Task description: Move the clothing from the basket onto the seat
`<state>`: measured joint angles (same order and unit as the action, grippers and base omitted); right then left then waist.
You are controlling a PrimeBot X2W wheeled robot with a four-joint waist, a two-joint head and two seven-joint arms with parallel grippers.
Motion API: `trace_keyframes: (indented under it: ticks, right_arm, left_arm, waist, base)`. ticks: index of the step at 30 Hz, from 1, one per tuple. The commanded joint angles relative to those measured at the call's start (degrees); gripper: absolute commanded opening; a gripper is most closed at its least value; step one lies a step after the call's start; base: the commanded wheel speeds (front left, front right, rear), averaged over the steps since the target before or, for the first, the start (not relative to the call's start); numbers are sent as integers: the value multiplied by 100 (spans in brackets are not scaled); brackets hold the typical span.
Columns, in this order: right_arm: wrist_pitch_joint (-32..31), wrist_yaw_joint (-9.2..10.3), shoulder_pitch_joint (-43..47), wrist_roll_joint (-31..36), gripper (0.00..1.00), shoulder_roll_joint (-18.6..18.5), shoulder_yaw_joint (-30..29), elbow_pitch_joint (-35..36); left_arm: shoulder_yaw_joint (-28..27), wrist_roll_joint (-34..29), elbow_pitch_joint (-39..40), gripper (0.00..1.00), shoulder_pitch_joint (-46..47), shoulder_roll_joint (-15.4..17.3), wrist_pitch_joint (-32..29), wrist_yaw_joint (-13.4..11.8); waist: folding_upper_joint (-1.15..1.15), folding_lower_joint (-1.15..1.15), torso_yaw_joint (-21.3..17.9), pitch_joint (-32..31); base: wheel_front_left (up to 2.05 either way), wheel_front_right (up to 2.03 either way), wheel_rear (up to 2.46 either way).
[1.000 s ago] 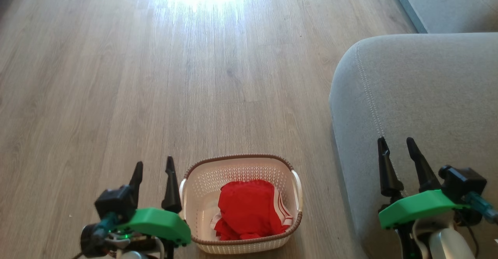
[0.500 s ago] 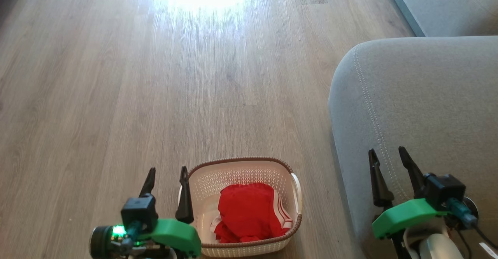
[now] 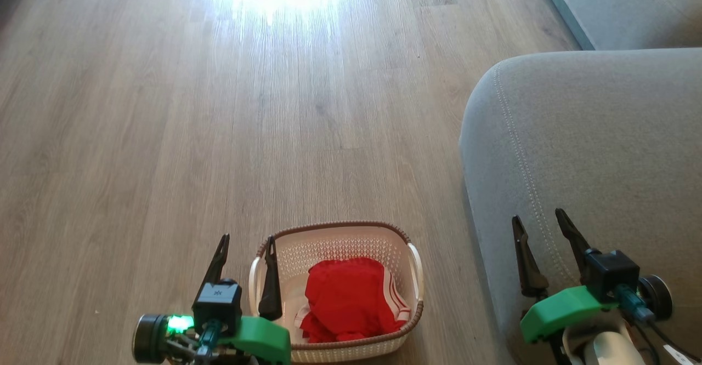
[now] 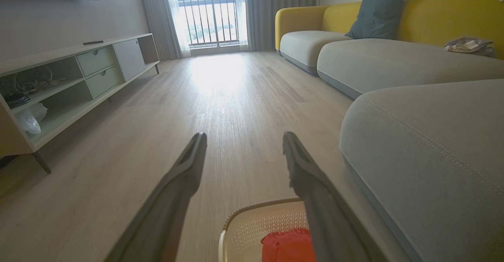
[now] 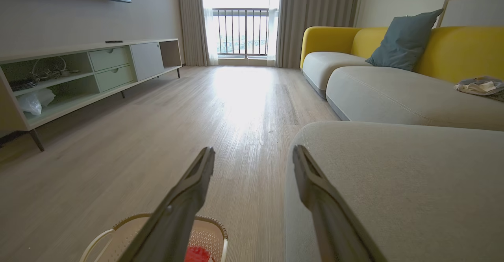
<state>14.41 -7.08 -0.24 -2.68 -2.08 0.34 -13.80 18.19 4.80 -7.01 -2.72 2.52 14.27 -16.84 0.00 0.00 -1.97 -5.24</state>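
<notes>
The pale wood-look plank floor (image 3: pixel 219 135) runs away from the robot, with a bright patch of glare at its far end. At the right stands the seat (image 3: pixel 603 135), a large grey upholstered fabric cushion. Its line of stitching curves round the far left corner and then runs back toward the robot.

The oval cream-white perforated plastic basket (image 3: pixel 334 247) with a brown woven-look rim sits on the floor just left of the seat, one handle on each side. Its long axis lies left to right. Inside, toward its right side, lies the clothing (image 3: pixel 345 299), a bright red fabric heap. Its red-white striped band runs far to near along the right edge.

The left gripper (image 3: pixel 247 240) has swung right over the last second. Its right-hand finger, earlier outside the basket, now crosses the left rim in the head view, and its wrist has rolled. Its dark fingers stand moderately apart, holding nothing. The right gripper (image 3: pixel 537 215) has drawn lower and slightly left over the seat's front edge, fingers likewise apart and empty.

A small pale mark (image 3: pixel 218 292) on the left wrist's black block is too small to read.
</notes>
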Motion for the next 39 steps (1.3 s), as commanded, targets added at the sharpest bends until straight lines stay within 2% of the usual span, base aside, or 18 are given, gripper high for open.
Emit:
trace_keyframes:
  ticks: [1, 9, 18, 27, 39]
  right_arm:
    - [59, -41, -199, -26, 100, -80, 133, 147]
    - [59, -41, -241, -160, 100, -80, 101, 96]
    - [59, -41, -266, -237, 100, -80, 98, 75]
    - [59, -41, -627, -260, 100, -80, 71, 345]
    - [59, -41, -1001, -445, 100, -80, 254, 661]
  left_arm:
    - [-183, -8, 172, 100, 159, 37, 73, -22]
    - [-170, 61, 142, 100, 185, 36, 73, 9]
    - [-65, 24, -70, 100, 338, 36, 73, 171]
    - [27, -356, -723, 100, 1245, 70, 73, 552]
    - [518, -804, -2033, 100, 2910, 491, 73, 920]
  waist:
    - [0, 0, -3, 10]
    - [0, 0, -54, 157]
    - [0, 0, -143, 715]
    - [0, 0, -286, 2233]
    - [0, 0, -703, 3865]
  base:
    - [0, 0, 0]
    - [0, 0, 0]
    - [0, 0, 0]
    - [0, 0, 0]
    - [0, 0, 0]
